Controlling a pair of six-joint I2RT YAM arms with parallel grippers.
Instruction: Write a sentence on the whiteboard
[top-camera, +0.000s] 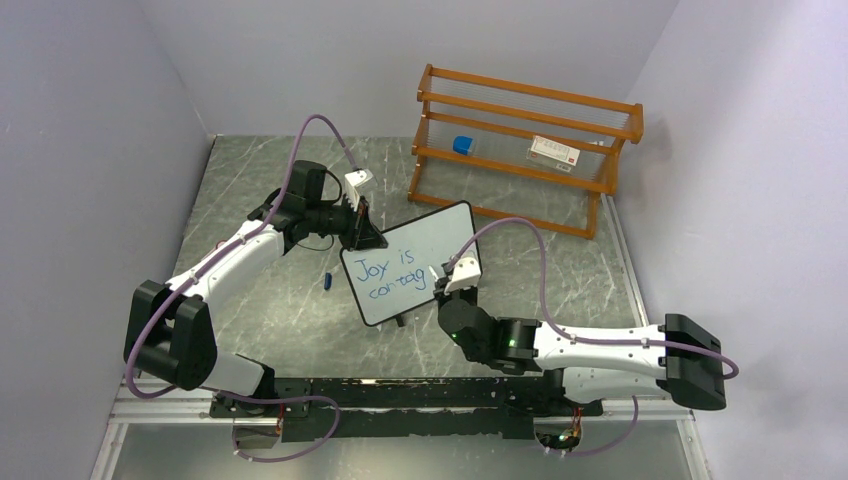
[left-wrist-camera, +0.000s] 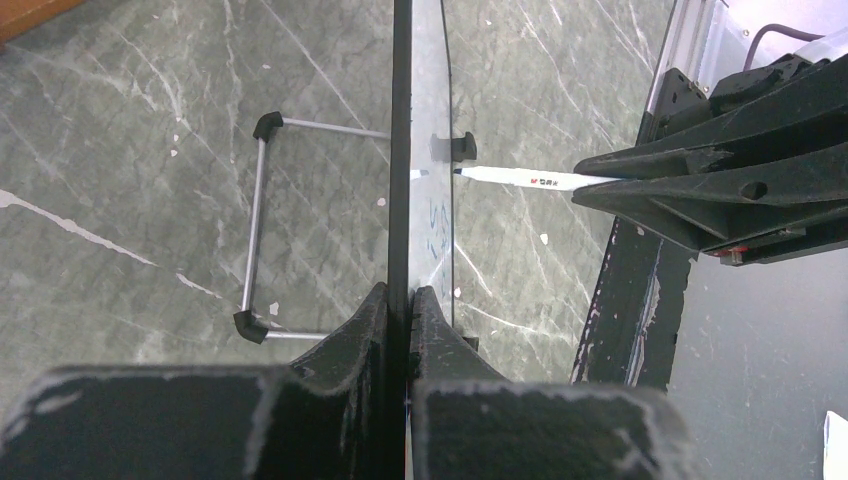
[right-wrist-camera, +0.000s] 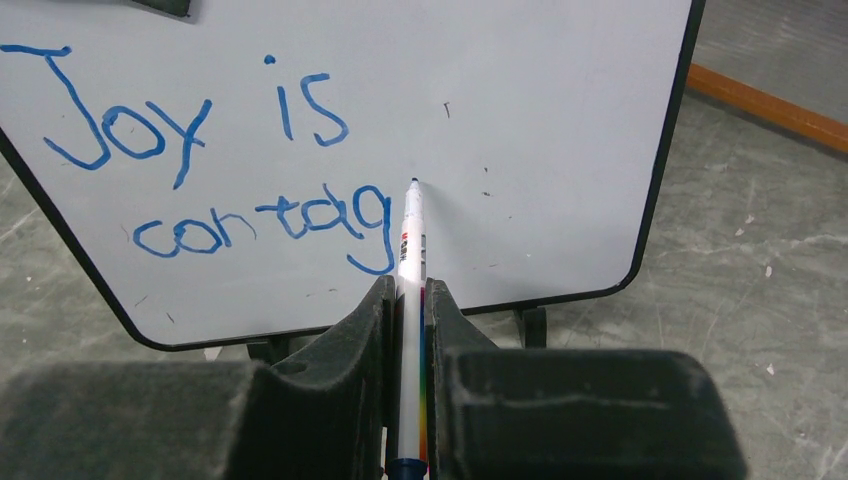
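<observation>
Whiteboard (top-camera: 440, 232) stands propped at the centre of the top view on the grey worktop (top-camera: 260, 310), below the orange rack (top-camera: 525, 140) at upper right. My left tool (top-camera: 362, 232) pinches its upper-left edge and my right tool (top-camera: 445, 275) meets its right half. The sentence (top-camera: 385, 266) reads "Joy is" with "contag" beneath it, so the second line is unfinished.

Left wrist view: the board runs edge-on up the middle of the frame, my left jaws closed tight on its black frame at bottom centre. From the right, a white marker (left-wrist-camera: 520, 180) reaches in, its tip at the writing face.

Right wrist view: my right jaws are clamped narrow on the marker barrel at bottom centre, the tip just right of the "g". Whether it touches, I cannot tell.

By my reading, "ious" remains. Next comes a short downstroke for the "i", light pressure, board held steady.
</observation>
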